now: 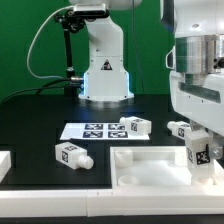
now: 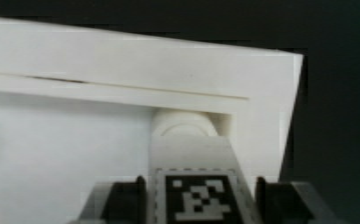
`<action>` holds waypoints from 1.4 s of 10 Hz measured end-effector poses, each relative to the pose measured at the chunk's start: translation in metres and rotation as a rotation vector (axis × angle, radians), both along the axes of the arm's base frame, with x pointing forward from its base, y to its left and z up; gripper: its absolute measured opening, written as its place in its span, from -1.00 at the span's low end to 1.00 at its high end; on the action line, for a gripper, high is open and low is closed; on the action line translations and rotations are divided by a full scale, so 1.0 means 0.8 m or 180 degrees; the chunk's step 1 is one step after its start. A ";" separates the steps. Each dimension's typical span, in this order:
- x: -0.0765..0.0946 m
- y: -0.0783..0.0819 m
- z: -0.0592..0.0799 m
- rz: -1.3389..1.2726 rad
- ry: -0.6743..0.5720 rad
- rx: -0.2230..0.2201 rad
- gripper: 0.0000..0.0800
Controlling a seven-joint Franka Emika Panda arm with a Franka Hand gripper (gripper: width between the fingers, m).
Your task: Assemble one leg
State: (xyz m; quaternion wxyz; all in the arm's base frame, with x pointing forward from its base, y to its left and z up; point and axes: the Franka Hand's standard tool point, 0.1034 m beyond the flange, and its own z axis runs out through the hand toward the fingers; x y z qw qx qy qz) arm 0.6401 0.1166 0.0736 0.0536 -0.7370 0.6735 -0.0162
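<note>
— White leg (image 1: 201, 155) under inspection: position?

— Held upright over the panel (image 1: 150, 170), by the near edge of the table (image 1: 40, 120), toward the corner on the exterior view's right. In the wrist view its round peg end faces the panel beside a raised wall. Contact cannot be confirmed.

— State of the tool (image 2: 195, 205)?

— Clamped on the leg. Dark fingers (image 2: 120, 205) press on two opposite sides, and a tag faces the wrist camera.

— Other items on the table?

— First loose leg (image 1: 135, 125) lies on one end of the marker board (image 1: 92, 130), mid-table. Second loose leg (image 1: 180, 128) lies toward the edge on the exterior view's right. Third loose leg (image 1: 70, 153) lies nearer the near edge, on the exterior view's left of the panel.
</note>
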 end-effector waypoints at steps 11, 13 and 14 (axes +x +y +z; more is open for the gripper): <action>-0.011 -0.014 0.003 0.3112 -0.0102 -0.0424 0.62; 0.005 -0.024 0.026 0.3597 -0.0080 -0.0304 0.62; 0.006 -0.024 0.027 0.3700 -0.0097 -0.0302 0.62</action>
